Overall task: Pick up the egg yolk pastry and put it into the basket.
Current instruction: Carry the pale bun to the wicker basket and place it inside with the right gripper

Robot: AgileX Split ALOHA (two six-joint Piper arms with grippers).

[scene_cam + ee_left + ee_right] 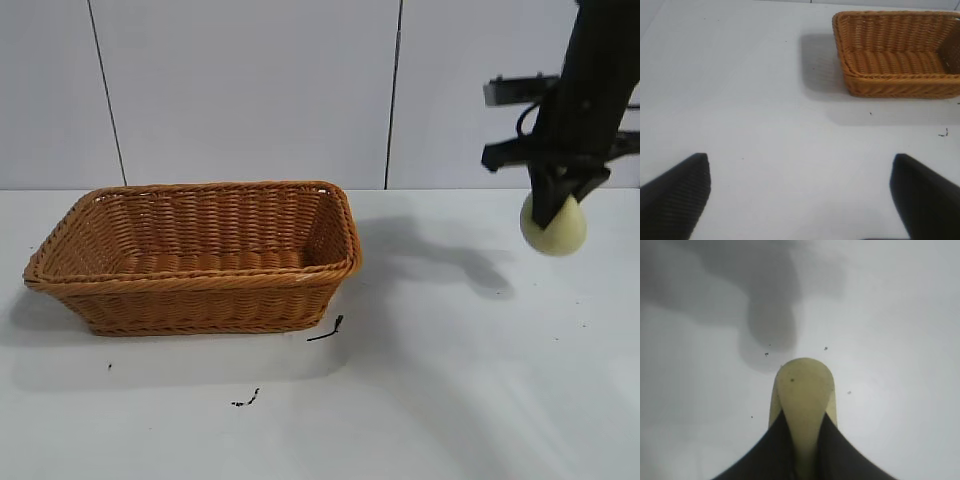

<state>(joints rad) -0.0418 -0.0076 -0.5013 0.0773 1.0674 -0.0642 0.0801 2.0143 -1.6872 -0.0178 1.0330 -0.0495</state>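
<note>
My right gripper [556,205] is shut on the pale yellow egg yolk pastry [553,229] and holds it in the air above the table at the right, well to the right of the basket. In the right wrist view the pastry [804,390] is pinched between the two black fingers, with its shadow on the table beneath. The orange-brown wicker basket [200,285] stands on the table at the left, empty; it also shows in the left wrist view [900,80]. My left gripper [800,190] is open and empty over bare table, away from the basket.
The white table [450,380] has small black specks [325,330] in front of the basket. A white panelled wall stands behind.
</note>
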